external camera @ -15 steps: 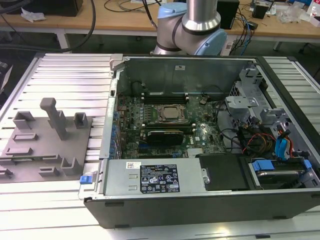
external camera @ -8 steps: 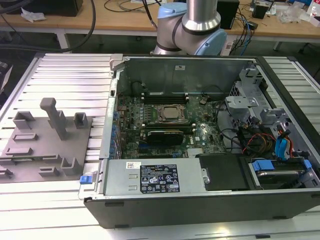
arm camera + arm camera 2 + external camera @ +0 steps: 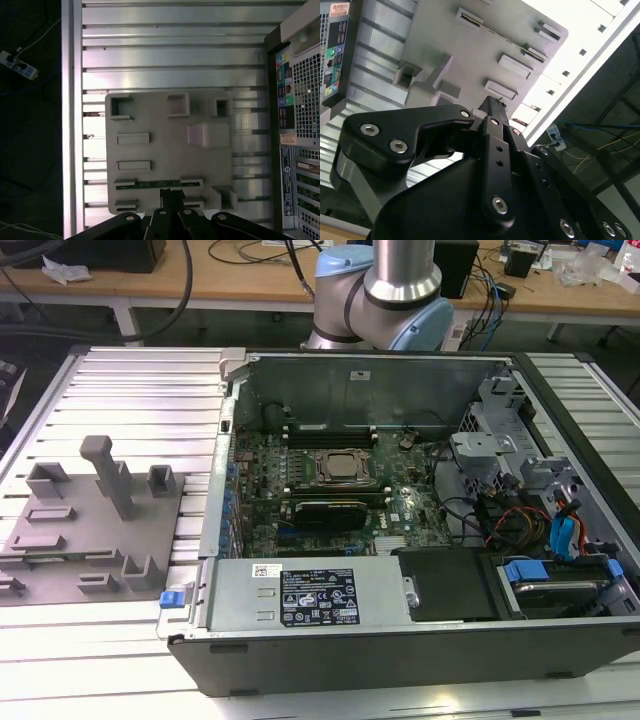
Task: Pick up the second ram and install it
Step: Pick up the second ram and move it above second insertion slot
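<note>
End effector (image 3: 171, 196) closed near second ram (image 3: 150, 184)

In the exterior view, the silver and pale-blue robot arm (image 3: 385, 285) was cut off by the top edge, and the grey moulded tray (image 3: 60, 540) by the exterior view's left edge. In the first wrist view, the black gripper (image 3: 170, 193) was cropped at the picture's edge, and the tray's adjoining rim was hidden behind it. The second ram (image 3: 145, 184), a thin dark strip, was too small for its seating to be judged.
</note>
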Robot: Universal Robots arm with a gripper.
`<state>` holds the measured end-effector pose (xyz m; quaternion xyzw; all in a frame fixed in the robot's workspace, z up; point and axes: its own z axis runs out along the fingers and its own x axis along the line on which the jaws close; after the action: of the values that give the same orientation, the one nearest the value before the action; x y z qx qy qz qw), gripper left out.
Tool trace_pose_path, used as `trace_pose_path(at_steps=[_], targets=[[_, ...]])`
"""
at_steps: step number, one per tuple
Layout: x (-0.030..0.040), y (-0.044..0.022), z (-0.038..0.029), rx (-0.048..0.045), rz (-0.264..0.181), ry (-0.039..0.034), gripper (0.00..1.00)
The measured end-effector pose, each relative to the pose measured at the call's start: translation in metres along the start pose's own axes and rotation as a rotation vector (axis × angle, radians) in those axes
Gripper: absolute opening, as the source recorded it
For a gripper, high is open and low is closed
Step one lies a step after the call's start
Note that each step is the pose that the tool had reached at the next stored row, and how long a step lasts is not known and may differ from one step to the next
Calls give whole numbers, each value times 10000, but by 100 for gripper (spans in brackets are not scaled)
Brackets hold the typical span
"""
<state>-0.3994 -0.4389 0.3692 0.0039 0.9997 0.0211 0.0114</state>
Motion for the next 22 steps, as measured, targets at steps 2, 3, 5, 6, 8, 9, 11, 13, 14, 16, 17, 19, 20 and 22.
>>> trace_pose_path(at_steps=[2, 3, 5, 6, 8, 9, 11, 13, 14, 16, 17, 19, 20, 22], targets=[[0, -1, 0, 42, -223, 10, 11], [1, 0, -1, 46, -311, 13, 11], [1, 0, -1, 40, -543, 23, 11], [1, 0, 0, 38, -647, 26, 11], [0, 0, 0, 29, -1036, 42, 11], [1, 0, -1, 25, -1197, 49, 11], [0, 0, -1, 17, -1572, 63, 11], [1, 0, 0, 11, -1836, 74, 11], [0, 0, 0, 8, -1966, 79, 11], [0, 0, -1, -2, -2393, 96, 11], [0, 0, 0, -5, -2510, 100, 11], [1, 0, 0, -10, -2750, 110, 11], [0, 0, -1, -15, -2987, 120, 11], [1, 0, 0, -26, -3426, 137, 11]])
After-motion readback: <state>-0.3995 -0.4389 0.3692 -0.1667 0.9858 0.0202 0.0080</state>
